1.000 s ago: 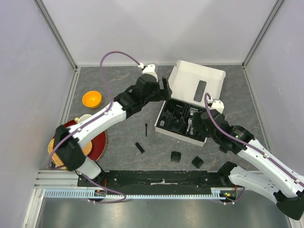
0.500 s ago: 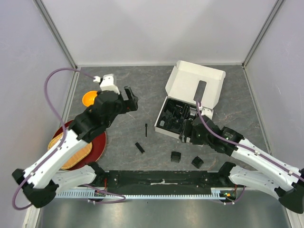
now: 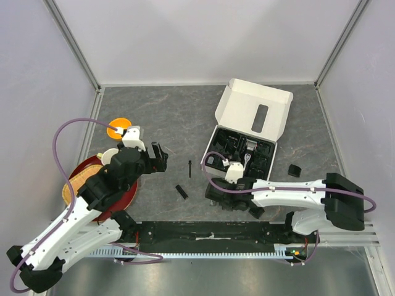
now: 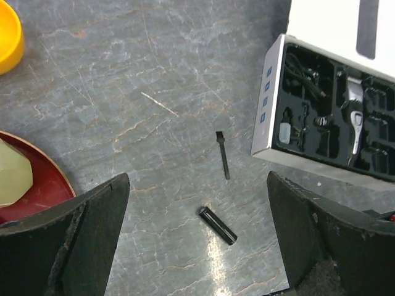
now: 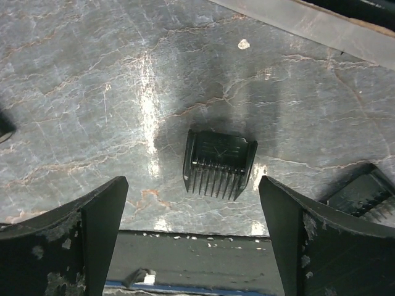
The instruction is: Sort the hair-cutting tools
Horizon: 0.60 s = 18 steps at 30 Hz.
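Observation:
A black guard comb lies on the grey table, between and just beyond the fingertips of my open, empty right gripper, which hovers low in front of the box. A second comb lies to its right. A third comb lies right of the box. The thin brush and a short black cylinder lie on the table ahead of my open, empty left gripper. The clipper, the cable and a small clear bottle sit in the box's tray.
The white box with its black tray stands open at centre right, its lid tilted back. An orange bowl and a red plate holding other items are at the left. Walls close in the back and both sides.
My left arm has pulled back from the box to the near left. My right arm has swung left from the box to above the front comb. A comb now lies right of the box.

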Tool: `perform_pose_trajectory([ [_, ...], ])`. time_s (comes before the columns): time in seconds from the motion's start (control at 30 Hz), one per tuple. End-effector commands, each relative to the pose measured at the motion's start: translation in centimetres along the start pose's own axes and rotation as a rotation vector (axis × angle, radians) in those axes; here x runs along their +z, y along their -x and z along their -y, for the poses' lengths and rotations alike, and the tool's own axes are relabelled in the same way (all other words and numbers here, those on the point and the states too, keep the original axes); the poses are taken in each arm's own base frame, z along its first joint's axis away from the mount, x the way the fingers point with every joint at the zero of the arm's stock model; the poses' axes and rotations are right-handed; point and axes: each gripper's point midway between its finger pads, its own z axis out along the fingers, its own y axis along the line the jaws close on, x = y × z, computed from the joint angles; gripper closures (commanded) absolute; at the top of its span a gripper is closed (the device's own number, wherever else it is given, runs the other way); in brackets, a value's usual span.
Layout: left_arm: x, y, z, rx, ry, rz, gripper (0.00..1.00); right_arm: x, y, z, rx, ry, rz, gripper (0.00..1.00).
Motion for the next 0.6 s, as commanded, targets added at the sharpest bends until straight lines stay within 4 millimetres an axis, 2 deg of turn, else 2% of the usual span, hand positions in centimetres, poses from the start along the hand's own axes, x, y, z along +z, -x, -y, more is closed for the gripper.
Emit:
perform_pose_trajectory([
  [0.0,0.5,-0.4,0.7,0.044,-0.048,-0.002,0.02,0.2,0.8,-1.1,0.102,-0.031,0.049,0.05],
  [0.4,0.6,-0.6,0.9,0.063,-0.059,-0.012,0.02,2.1,-1.2,0.0,0.126,-0.112,0.007,0.05],
  [0.57,0.7,-0.6,0.8,0.065,-0.054,-0.012,0.02,2.8,-1.3,0.4,0.145,-0.14,0.018,0.09],
])
